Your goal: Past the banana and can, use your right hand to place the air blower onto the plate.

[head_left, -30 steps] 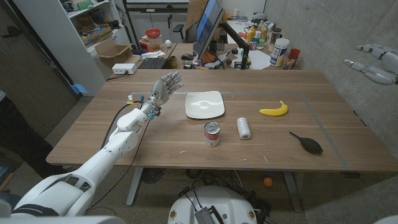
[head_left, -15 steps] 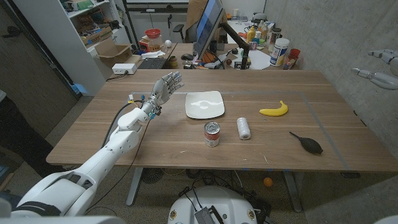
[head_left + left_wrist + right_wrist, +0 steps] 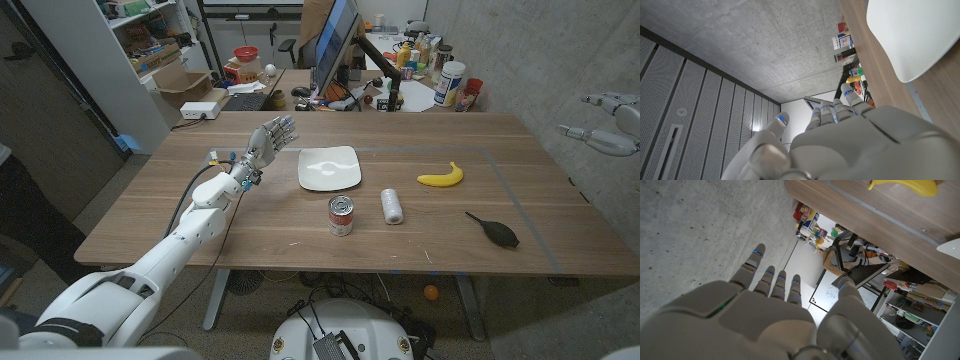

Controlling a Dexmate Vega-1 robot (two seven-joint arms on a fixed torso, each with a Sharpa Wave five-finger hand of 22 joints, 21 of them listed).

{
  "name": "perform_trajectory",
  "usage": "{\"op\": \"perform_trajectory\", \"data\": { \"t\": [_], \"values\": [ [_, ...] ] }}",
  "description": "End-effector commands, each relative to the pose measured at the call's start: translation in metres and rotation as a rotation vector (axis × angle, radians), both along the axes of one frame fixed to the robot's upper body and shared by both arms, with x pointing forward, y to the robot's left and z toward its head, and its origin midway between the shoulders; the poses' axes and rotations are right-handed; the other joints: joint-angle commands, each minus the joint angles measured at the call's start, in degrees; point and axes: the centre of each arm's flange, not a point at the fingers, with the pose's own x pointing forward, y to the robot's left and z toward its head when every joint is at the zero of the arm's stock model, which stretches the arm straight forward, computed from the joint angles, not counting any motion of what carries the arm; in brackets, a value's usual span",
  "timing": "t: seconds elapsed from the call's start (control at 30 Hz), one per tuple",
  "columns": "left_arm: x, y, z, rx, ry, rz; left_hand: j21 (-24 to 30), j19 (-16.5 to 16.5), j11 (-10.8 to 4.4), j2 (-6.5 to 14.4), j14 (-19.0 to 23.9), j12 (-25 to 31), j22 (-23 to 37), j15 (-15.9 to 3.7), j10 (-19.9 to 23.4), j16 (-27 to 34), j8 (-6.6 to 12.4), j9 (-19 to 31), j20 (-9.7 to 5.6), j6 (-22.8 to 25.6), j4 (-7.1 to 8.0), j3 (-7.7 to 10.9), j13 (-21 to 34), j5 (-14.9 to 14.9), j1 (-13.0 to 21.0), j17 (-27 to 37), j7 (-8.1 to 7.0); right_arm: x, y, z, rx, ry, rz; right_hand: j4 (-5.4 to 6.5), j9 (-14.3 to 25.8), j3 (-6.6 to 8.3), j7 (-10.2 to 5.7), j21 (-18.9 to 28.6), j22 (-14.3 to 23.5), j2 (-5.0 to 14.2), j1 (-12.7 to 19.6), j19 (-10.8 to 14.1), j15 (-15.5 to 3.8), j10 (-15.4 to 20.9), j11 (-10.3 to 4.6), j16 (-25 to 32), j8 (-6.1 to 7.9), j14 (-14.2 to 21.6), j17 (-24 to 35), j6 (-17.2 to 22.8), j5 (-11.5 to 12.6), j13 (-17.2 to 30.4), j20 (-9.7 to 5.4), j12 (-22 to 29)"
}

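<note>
Air blower (image 3: 493, 230) lies on the surface (image 3: 180, 215) near its front right corner, untouched, well apart from the white plate (image 3: 329, 167), with the banana (image 3: 441, 177) between them further back and the can (image 3: 341, 216) and a white spool (image 3: 392, 206) in front of the plate. We see the right hand (image 3: 605, 122) up off the surface at the far right edge, holding nothing, fingers (image 3: 771, 282) apart and stretched out. Left hand (image 3: 267, 141) is raised just left of the plate, also holding nothing, fingers (image 3: 833, 111) extended and slightly apart.
</note>
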Motion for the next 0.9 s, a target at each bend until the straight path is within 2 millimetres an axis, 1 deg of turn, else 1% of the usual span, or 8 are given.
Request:
{"op": "perform_trajectory", "data": {
  "t": [0.03, 0.23, 0.3, 0.33, 0.37, 0.5, 0.63, 0.9],
  "values": [
    [0.003, -0.001, 0.000, 0.005, 0.005, -0.005, -0.23, 0.32, 0.06, 5.54, 0.36, 0.13, 0.24, 0.02, 0.58, 0.22, 0.14, 0.09, 0.40, 0.54, -0.03, -0.05, 0.05, 0.18, -0.16, 0.29, 0.23, 0.016, 0.001, -0.022, 0.016, 0.072, 0.014, -0.37, 0.19, -0.14, 0.92, -0.18, 0.19, -0.64, 0.14, 0.16, -0.22, -0.01, 0.12, 0.10, 0.15, 0.38, -0.02, -0.16, 0.54, 0.12, -0.32, 0.25],
    [0.005, -0.002, 0.000, 0.012, 0.008, -0.006, -0.26, 0.33, 0.08, 5.51, 0.34, 0.12, 0.25, 0.08, 0.58, 0.21, 0.15, 0.09, 0.39, 0.57, -0.01, -0.11, 0.06, 0.18, -0.20, 0.29, 0.29, 0.027, 0.001, -0.033, 0.029, 0.107, 0.016, -0.47, 0.20, -0.51, 2.40, -0.26, 0.19, -1.14, -0.04, 0.15, -0.22, -0.18, 0.33, 0.07, 0.40, 0.31, 0.02, 0.15, 0.54, 0.13, -0.48, 0.22],
    [0.005, -0.002, 0.000, 0.011, 0.010, -0.007, -0.26, 0.34, 0.06, 5.52, 0.36, 0.12, 0.25, 0.08, 0.58, 0.21, 0.14, 0.09, 0.40, 0.57, -0.01, -0.12, 0.06, 0.18, -0.20, 0.29, 0.30, 0.030, 0.002, -0.036, 0.030, 0.111, 0.020, -0.57, 0.21, -0.62, 3.35, -0.27, 0.20, -1.30, 0.02, 0.21, -0.25, -0.19, 0.34, 0.06, 0.56, 0.35, 0.02, 0.43, 0.61, 0.14, -0.68, 0.23],
    [0.006, -0.002, 0.000, 0.013, 0.010, -0.005, -0.27, 0.34, 0.07, 5.53, 0.36, 0.11, 0.25, 0.11, 0.58, 0.21, 0.14, 0.09, 0.41, 0.57, -0.01, -0.12, 0.06, 0.19, -0.21, 0.29, 0.28, 0.031, 0.002, -0.037, 0.031, 0.116, 0.021, -0.74, 0.24, -0.81, 4.07, -0.30, 0.20, -1.51, 0.16, 0.30, -0.31, 0.28, 2.24, 0.07, 0.72, 0.47, 0.01, 0.67, 0.77, 0.17, -0.89, 0.45],
    [0.006, -0.001, 0.000, 0.012, 0.010, -0.005, -0.27, 0.35, 0.07, 5.54, 0.35, 0.11, 0.25, 0.13, 0.58, 0.20, 0.13, 0.09, 0.43, 0.55, -0.01, -0.13, 0.06, 0.19, -0.21, 0.29, 0.28, 0.033, 0.003, -0.038, 0.030, 0.122, 0.020, -0.76, 0.25, -0.83, 4.34, -0.29, 0.20, -1.52, 0.19, 0.34, -0.30, 0.34, 2.33, 0.07, 0.78, 0.49, 0.01, 0.80, 0.79, 0.18, -0.96, 0.47],
    [0.007, 0.001, 0.000, 0.010, 0.013, -0.003, -0.29, 0.35, 0.10, 5.56, 0.35, 0.10, 0.25, 0.15, 0.57, 0.20, 0.12, 0.09, 0.42, 0.53, 0.00, -0.14, 0.06, 0.19, -0.22, 0.29, 0.29, 0.039, 0.003, -0.043, 0.038, 0.144, 0.024, -0.82, 0.28, -0.88, 3.65, -0.32, 0.21, -1.52, 0.28, 0.36, -0.27, 0.25, 1.92, 0.07, 0.89, 0.56, 0.01, 1.00, 0.87, 0.19, -0.99, 0.44],
    [0.009, 0.004, 0.000, 0.004, 0.015, -0.001, -0.31, 0.37, 0.11, 5.59, 0.36, 0.08, 0.25, 0.12, 0.52, 0.20, 0.10, 0.09, 0.43, 0.51, 0.00, -0.16, 0.06, 0.20, -0.23, 0.29, 0.28, 0.044, 0.003, -0.051, 0.051, 0.159, 0.031, -0.88, 0.33, -0.96, 4.46, -0.25, 0.21, -1.54, 0.38, 0.65, -0.18, 0.61, 2.07, 0.17, 1.12, 0.89, 0.00, 1.57, 0.96, 0.21, -0.98, 0.59],
    [0.014, 0.007, 0.001, 0.006, 0.020, 0.001, -0.34, 0.38, 0.23, 5.65, 0.38, 0.09, 0.25, 0.08, 0.58, 0.20, 0.10, 0.09, 0.44, 0.52, 0.00, -0.17, 0.06, 0.21, -0.23, 0.29, 0.31, 0.055, 0.009, -0.065, 0.038, 0.209, 0.027, -1.04, 0.38, -1.10, 3.88, -0.19, 0.21, -1.66, 0.61, 1.01, -0.14, 0.54, 1.96, 0.15, 0.57, 1.00, 0.00, 0.13, 1.10, 0.25, -1.16, 0.55]
  ]
}}
